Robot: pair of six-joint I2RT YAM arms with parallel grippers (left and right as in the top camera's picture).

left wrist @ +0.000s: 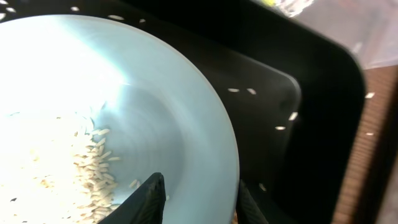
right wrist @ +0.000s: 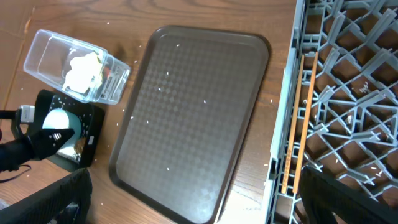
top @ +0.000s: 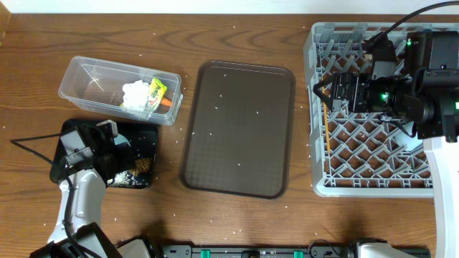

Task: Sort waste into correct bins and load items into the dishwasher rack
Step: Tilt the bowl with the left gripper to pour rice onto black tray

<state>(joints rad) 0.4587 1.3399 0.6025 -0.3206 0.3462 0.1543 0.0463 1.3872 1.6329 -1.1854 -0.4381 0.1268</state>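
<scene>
1. Pale blue bowl [left wrist: 155, 93] sits in the black tray [left wrist: 311, 99]. The black tray is just left of the brown serving tray [top: 237, 129], by its lower left corner in the view from above.
2. A heap of rice [left wrist: 68, 168] lies inside the bowl, on one side of it.
3. The left gripper [left wrist: 199, 193] is at the bowl. One finger is inside the bowl and the other is outside, with the rim between them. The fingers stand apart and the inside one is off the rim, so the gripper is open and is not pinching the bowl.
4. The clear tub [top: 79, 75] is also left of the brown serving tray, by its upper left corner. In it lie the white tissue [top: 135, 92], the green-yellow wrapper [top: 155, 89] and the little orange carrot [top: 166, 102].
5. The grey rack [top: 373, 183] is right of the brown serving tray, with a strip of table [top: 237, 29] between them.
6. Two long thin tan sticks lie in the rack, along the side nearest the brown serving tray.
7. The right gripper [top: 320, 93] hangs over the rack, on that same side. Its fingers are spread wide and nothing is between them.
8. Loose rice grains [top: 220, 97] dot the brown serving tray. More lie on the table around it and on the floor of the black tray.
</scene>
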